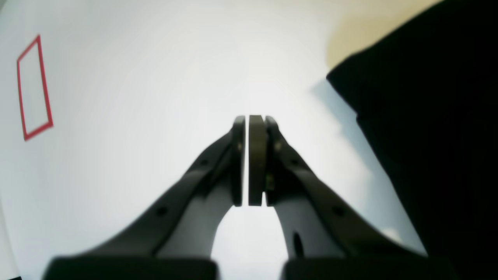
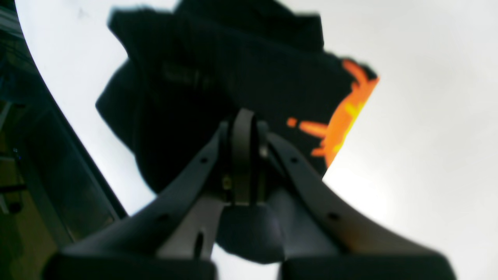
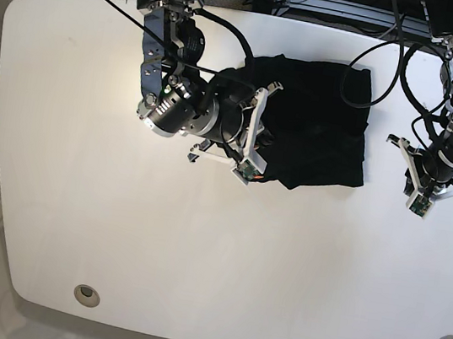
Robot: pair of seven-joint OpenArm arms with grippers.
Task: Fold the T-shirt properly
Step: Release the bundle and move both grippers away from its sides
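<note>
On white counter point(image 3: 196, 259), black T-shirt point(image 3: 319, 124) lies bunched at back centre; orange print point(image 2: 346, 112) at its edge. Right gripper point(image 2: 243, 128) over T-shirt's left part, fingers pressed together, no cloth visibly pinched. Left gripper point(image 1: 253, 120) beside T-shirt's right edge, fingers together, empty

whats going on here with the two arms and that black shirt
A two-armed robot is folding a black T-shirt on a white table. The right claw is shut over the shirt's edge near the orange print; whether it pinches cloth is unclear. The left claw is shut and empty, hanging over bare table beside the shirt.
</note>
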